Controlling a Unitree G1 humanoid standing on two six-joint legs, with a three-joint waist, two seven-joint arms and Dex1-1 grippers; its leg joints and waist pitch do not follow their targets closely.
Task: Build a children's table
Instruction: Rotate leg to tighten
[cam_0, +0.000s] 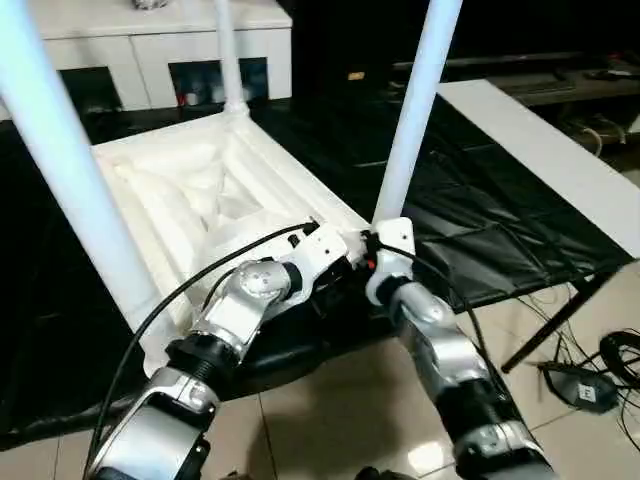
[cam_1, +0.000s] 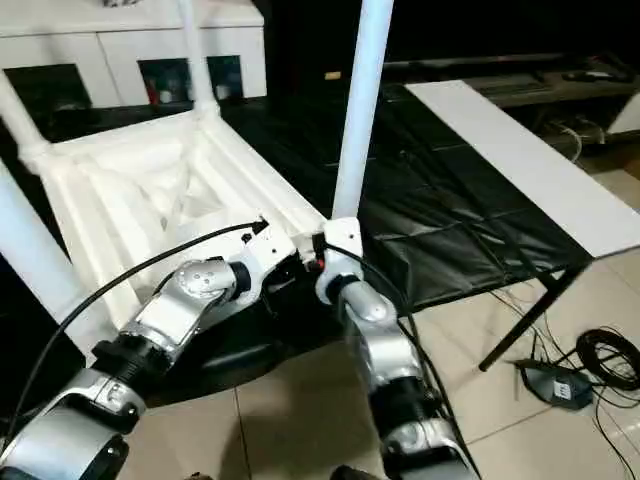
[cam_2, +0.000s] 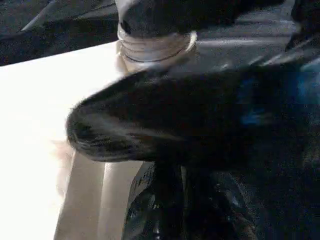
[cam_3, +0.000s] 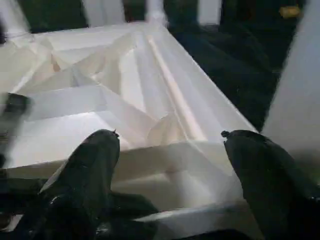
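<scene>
- I see the tabletop lying ribbed side up on the black-covered surface, its near corner at the surface's front edge; open tiled floor lies nearer.
- My right end effector stands spread wide, holding nothing, fingers over the corner ribs.
- My left end effector is pressed together beside that corner.
- I count four legs standing upright in sockets.

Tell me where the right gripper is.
In the left eye view, the right gripper sits at the upturned tabletop's near corner, beside the base of the leg.
</scene>
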